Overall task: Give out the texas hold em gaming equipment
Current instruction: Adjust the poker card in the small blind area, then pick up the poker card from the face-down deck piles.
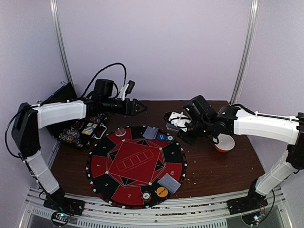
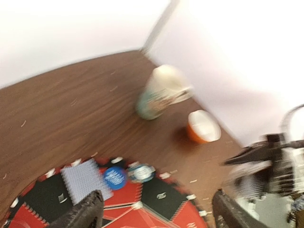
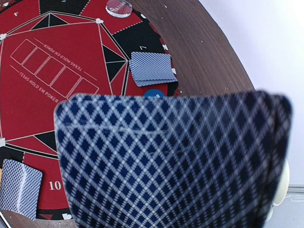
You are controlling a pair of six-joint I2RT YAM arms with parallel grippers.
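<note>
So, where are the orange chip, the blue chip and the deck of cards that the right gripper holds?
orange chip (image 1: 162,192): top view, middle of its upper face.
blue chip (image 2: 114,177): left wrist view, middle of its face.
deck of cards (image 3: 171,161): right wrist view, patterned back of front card.

Brown table (image 1: 213,173), poker mat (image 1: 137,161), bowl (image 1: 224,144), mug (image 2: 159,92)
</note>
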